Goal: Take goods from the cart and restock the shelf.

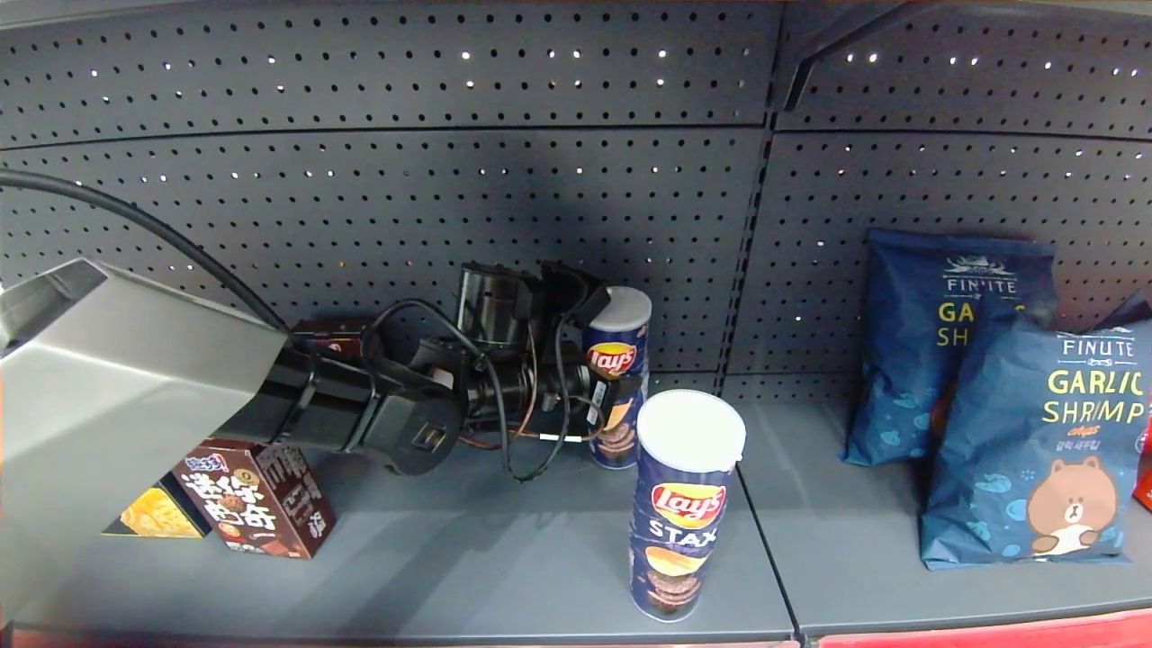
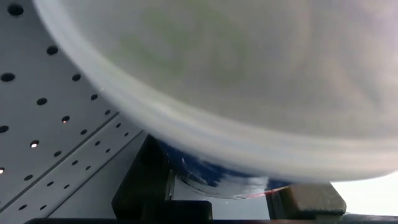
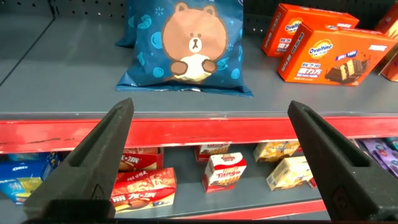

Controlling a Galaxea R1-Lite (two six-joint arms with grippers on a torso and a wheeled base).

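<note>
Jaws of the left gripper (image 1: 601, 346): clenched, by the look of it, on a tall dark-blue cardboard chip can with a white plastic lid (image 1: 615, 358), one black finger (image 2: 144, 186) lying against the blue wall just below the lid rim. Holds that can upright at the back of the grey metal shelf board (image 1: 504, 558), close to the grey perforated back panel (image 1: 450, 207). Base either on the board or just above it; cannot tell which. Jaws of the right gripper (image 3: 210, 104): spread wide, nothing between, facing a blue crinkly snack bag printed with a brown bear (image 3: 186, 43) and the orange cardboard cake boxes (image 3: 329, 53) beside it.

Well forward of the held can, near the shelf's front edge and apart from it: a second can of the same kind (image 1: 684, 508), also upright. Off to the left, below the arm: a brown cardboard snack box (image 1: 256, 508).

Probably light, and stiff along its length, yet thin-walled. Easily dented by a hard squeeze, with brittle chips inside. Glossy wrap, so likely slippery under a loose grip. Tall and narrow, hence prone to tipping if released off-level. Best taken across the body at mid-height or a little above, never by the push-on lid. Likely step in hand: setting it down in the back row before letting go.
</note>
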